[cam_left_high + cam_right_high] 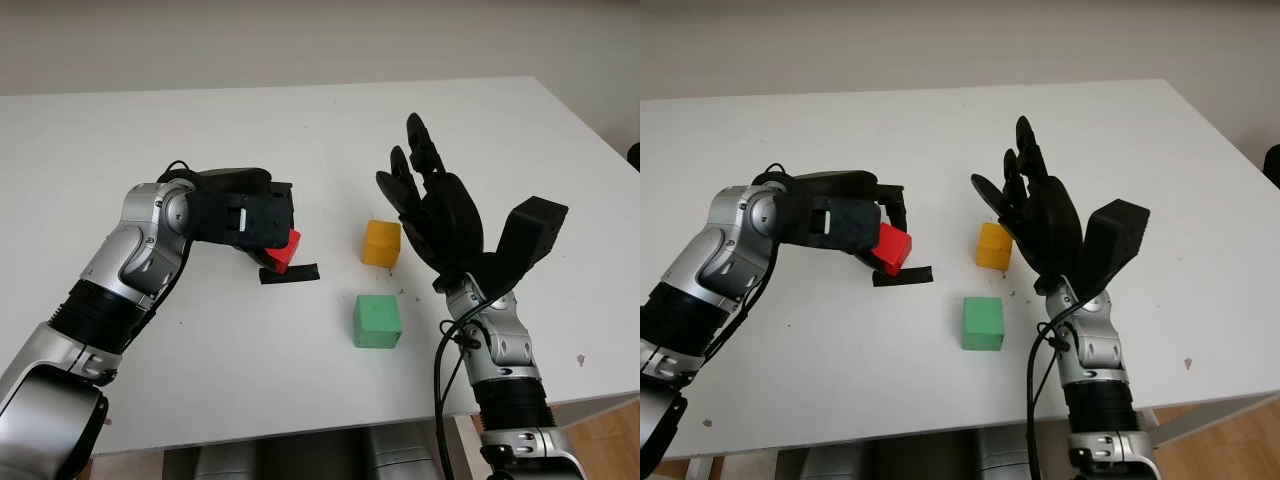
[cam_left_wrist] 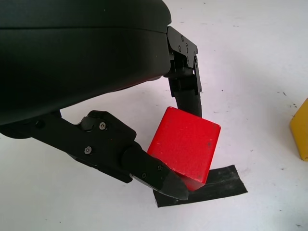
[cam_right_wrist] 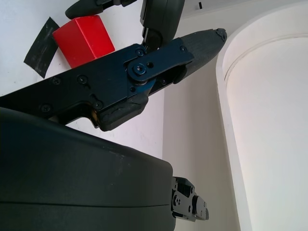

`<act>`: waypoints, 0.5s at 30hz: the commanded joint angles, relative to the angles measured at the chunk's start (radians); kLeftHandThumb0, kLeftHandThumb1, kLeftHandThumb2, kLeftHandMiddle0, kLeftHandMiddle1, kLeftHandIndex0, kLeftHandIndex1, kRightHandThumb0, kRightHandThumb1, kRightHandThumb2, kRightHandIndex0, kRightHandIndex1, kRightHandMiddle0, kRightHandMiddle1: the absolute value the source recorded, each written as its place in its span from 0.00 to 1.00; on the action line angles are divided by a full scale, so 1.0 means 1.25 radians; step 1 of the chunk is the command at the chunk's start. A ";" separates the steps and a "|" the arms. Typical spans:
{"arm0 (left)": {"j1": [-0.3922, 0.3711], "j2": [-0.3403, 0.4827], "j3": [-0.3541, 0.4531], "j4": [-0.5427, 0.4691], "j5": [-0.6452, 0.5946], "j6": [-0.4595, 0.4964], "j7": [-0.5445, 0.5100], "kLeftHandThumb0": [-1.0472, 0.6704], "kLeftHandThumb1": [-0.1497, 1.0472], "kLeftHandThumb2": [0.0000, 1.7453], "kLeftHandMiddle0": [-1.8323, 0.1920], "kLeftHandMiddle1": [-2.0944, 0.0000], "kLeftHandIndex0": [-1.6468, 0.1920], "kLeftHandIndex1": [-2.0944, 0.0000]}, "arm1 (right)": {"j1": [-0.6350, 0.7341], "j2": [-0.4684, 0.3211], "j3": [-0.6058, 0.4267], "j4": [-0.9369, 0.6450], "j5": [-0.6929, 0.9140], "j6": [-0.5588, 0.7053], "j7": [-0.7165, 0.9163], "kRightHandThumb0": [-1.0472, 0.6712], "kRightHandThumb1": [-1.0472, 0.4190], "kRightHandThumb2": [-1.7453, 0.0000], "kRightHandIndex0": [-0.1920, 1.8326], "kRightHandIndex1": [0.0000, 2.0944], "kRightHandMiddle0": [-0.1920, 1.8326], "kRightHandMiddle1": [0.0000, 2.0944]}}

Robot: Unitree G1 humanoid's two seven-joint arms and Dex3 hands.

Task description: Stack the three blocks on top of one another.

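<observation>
A red block point(image 2: 184, 144) is being gripped between the fingers point(image 2: 144, 168) of the left hand point(image 1: 250, 220), tilted over a strip of black tape point(image 1: 290, 274) on the white table point(image 1: 300, 130). The right hand point(image 1: 435, 215) is being held open, raised above the table just right of a yellow block point(image 1: 381, 243). A green block point(image 1: 377, 321) is sitting near the yellow one, closer to the robot, not touching it.

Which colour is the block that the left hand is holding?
Red block, held in the left hand. The left wrist view shows it best.
</observation>
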 commanded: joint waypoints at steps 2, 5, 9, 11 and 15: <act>-0.023 -0.004 -0.004 0.004 -0.003 -0.006 0.001 0.37 0.94 0.03 0.84 0.97 0.69 0.30 | 0.006 0.001 0.002 -0.021 -0.001 0.008 -0.003 0.10 0.08 0.97 0.00 0.00 0.01 0.01; -0.019 -0.005 -0.009 -0.002 0.001 -0.011 0.003 0.37 0.95 0.03 0.84 0.97 0.71 0.29 | 0.008 0.001 0.001 -0.024 0.000 0.011 -0.004 0.10 0.08 0.97 0.00 0.00 0.01 0.01; -0.015 -0.013 -0.013 -0.001 0.003 -0.008 0.005 0.37 0.94 0.03 0.83 0.97 0.71 0.29 | 0.010 0.000 -0.001 -0.026 0.005 0.014 -0.001 0.10 0.08 0.97 0.00 0.00 0.00 0.01; -0.016 -0.016 -0.015 0.002 0.004 -0.008 0.006 0.37 0.94 0.03 0.83 0.97 0.71 0.30 | 0.010 -0.001 -0.002 -0.025 0.005 0.011 0.001 0.10 0.08 0.97 0.00 0.00 0.00 0.01; -0.012 -0.019 -0.016 0.006 0.002 -0.020 0.008 0.38 0.94 0.03 0.82 0.97 0.70 0.31 | 0.012 -0.002 -0.004 -0.027 0.007 0.014 0.001 0.10 0.08 0.97 0.00 0.00 0.00 0.01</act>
